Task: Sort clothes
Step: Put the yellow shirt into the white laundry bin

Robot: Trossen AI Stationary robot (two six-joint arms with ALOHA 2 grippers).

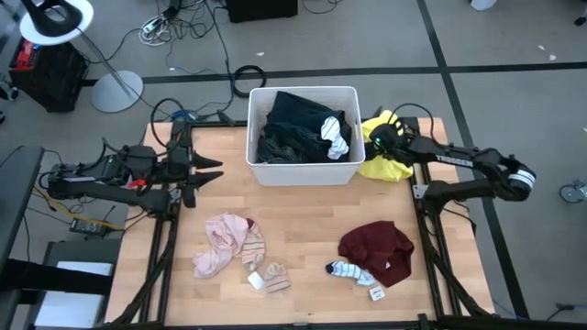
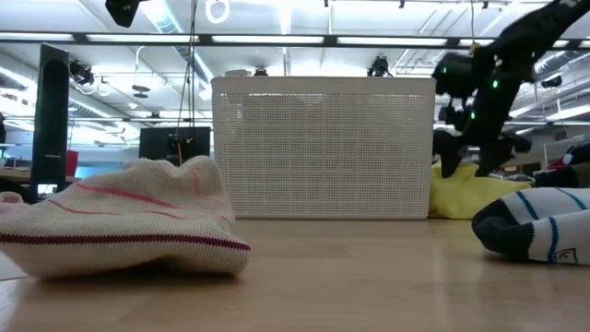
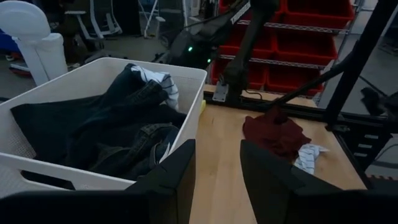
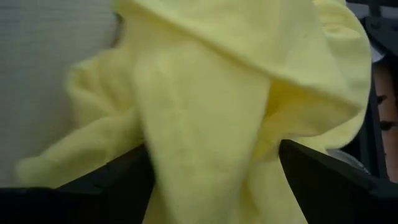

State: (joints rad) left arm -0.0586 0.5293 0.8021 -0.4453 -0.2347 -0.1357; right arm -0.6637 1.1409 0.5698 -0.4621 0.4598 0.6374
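Denim garments (image 1: pixel 295 137) fill the white bin (image 1: pixel 302 174); right gripper (image 1: pixel 385 139) spreads wide over the yellow garment (image 1: pixel 385 167); maroon garment (image 1: pixel 376 249), pink garment (image 1: pixel 220 246) and socks (image 1: pixel 353 271) remain, lower frame.

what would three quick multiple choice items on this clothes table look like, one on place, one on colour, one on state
1. Where is the yellow garment?
A. inside the white bin
B. on the table, right of the white bin
C. beside the pink garment

2. What colour is the garment at the table's front right?
A. maroon
B. yellow
C. pink

3. How is the left gripper?
A. shut on a sock
B. open, holding nothing
C. inside the bin

Answers: B, the high view shows it beside the bin's right wall; A, dark red fabric; B, its fingers stand apart with bare table between.
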